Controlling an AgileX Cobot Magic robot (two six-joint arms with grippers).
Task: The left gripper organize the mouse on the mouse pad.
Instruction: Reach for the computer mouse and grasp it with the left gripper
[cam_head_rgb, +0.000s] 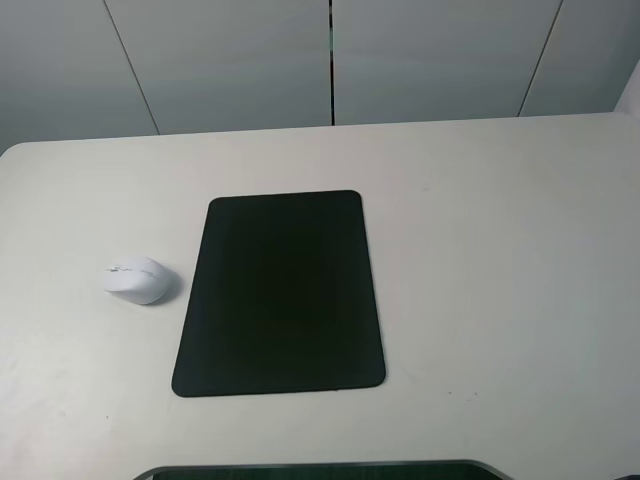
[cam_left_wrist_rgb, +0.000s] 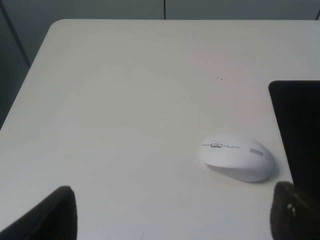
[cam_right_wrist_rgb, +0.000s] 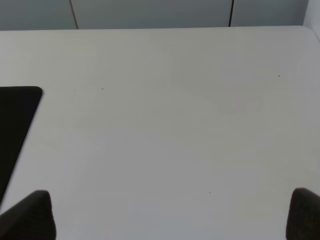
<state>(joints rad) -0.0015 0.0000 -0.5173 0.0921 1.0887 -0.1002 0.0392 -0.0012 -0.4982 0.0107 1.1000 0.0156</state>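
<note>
**Mouse (cam_head_rgb: 139, 279) sits off the pad (cam_head_rgb: 280, 293)**

Left gripper (cam_left_wrist_rgb: 172, 220) hovers over the table (cam_head_rgb: 500, 250) with its two black fingers (cam_left_wrist_rgb: 55, 217) spread wide, nothing between them. Just ahead of it, the wrist view shows the white mouse on bare table, nearer the finger on the pad's side and touching neither finger. Right gripper (cam_right_wrist_rgb: 167, 217) is likewise spread wide and holds nothing. It is over bare table on the pad's other side, and only one corner of the pad shows in its view.

From the high camera, the black pad lies flat near the table's middle, its long sides running away from the camera. The mouse rests just left of the pad's left edge, about midway along it — a narrow strip of table lies between them. Its scroll-wheel end points left, away from the pad. Beyond the table's far edge stand grey wall panels (cam_head_rgb: 240, 60).
</note>
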